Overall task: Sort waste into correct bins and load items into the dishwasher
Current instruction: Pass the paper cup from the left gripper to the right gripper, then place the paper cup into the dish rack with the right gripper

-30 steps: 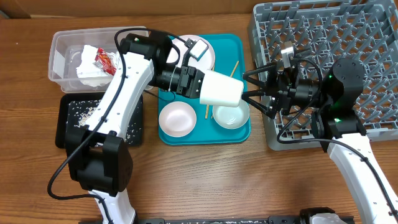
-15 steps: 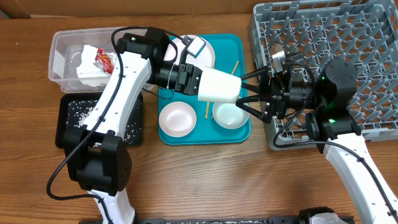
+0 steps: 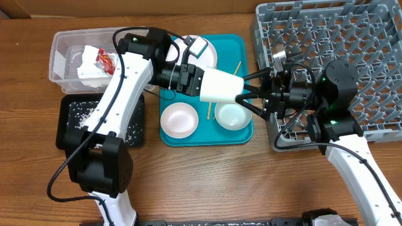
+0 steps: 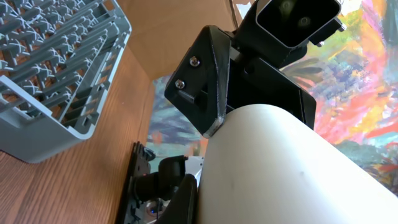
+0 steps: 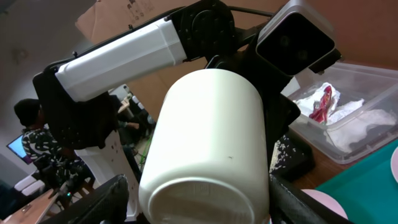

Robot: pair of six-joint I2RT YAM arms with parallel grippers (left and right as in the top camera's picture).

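My left gripper [image 3: 200, 82] is shut on the white cup [image 3: 221, 87] and holds it sideways above the teal tray [image 3: 242, 45], base toward the right arm. The cup fills the left wrist view [image 4: 298, 168] and the right wrist view [image 5: 208, 143]. My right gripper [image 3: 248, 95] is open, its fingers on either side of the cup's base without closing on it. Two pale bowls [image 3: 178, 119] [image 3: 231, 115], the plate [image 3: 210, 59] and chopsticks [image 3: 237, 68] lie on the tray. Napkins [image 3: 88, 66] and the red wrapper [image 3: 103, 60] lie in the clear tub [image 3: 59, 50]. Rice is on the black tray [image 3: 72, 116]. The grey rack [image 3: 339, 37] is at right.
Both arms meet over the middle of the teal tray. The black tray sits in front of the clear tub at the left. The rack fills the right rear corner. Bare wooden table runs along the front edge.
My right gripper has moved left until its open fingers straddle the cup's base. The left gripper and cup have shifted slightly back and hold still.
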